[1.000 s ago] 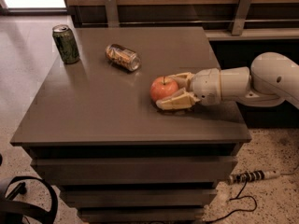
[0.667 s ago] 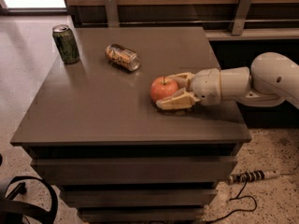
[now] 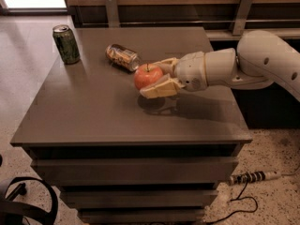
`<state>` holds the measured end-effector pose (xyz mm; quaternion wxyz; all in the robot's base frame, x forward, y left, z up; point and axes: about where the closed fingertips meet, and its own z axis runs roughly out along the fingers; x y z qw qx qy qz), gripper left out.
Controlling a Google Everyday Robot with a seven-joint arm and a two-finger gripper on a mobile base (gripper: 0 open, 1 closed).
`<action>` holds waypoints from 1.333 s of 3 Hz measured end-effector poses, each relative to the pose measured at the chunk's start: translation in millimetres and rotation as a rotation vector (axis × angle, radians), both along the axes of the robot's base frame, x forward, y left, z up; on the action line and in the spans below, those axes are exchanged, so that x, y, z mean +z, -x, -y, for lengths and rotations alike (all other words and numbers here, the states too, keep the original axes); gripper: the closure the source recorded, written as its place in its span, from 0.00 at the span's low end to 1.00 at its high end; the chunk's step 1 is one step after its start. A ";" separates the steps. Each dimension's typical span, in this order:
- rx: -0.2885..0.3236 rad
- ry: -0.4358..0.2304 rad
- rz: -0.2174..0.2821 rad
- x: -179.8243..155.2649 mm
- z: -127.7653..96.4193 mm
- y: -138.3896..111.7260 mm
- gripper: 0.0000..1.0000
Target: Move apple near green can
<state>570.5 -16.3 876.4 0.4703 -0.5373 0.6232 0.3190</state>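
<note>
Since the earlier look, apple (image 3: 147, 76) and gripper (image 3: 149, 78) have shifted together toward the green can (image 3: 66, 44) and risen off the counter (image 3: 93, 118); the apple's shadow now falls on the surface below it, apart from the fruit. Jaws are clenched on the apple, one finger over its far side and the other under its near side, with the stem pointing up. Apple position: right of the green can as seen from the counter's front, nearer the onlooker than the can, and well apart from it. Green can: upright on the counter, silver top rim showing. An orange-and-silver can (image 3: 122, 57) lies on its side to the right of the green can, between that can and the apple; it is just beside the apple, and whether the two touch cannot be told. White arm (image 3: 262, 62) reaches in from the side opposite the green can, wrist above the counter. A power strip (image 3: 255, 176) with its cable lies on the floor, far from the green can on that same side.
</note>
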 end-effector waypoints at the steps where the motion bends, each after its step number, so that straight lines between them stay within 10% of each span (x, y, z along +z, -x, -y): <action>1: -0.035 -0.034 0.006 13.1 -36.5 1.3 1.00; 4: -0.074 -0.065 0.025 8.2 -167.0 -20.6 1.00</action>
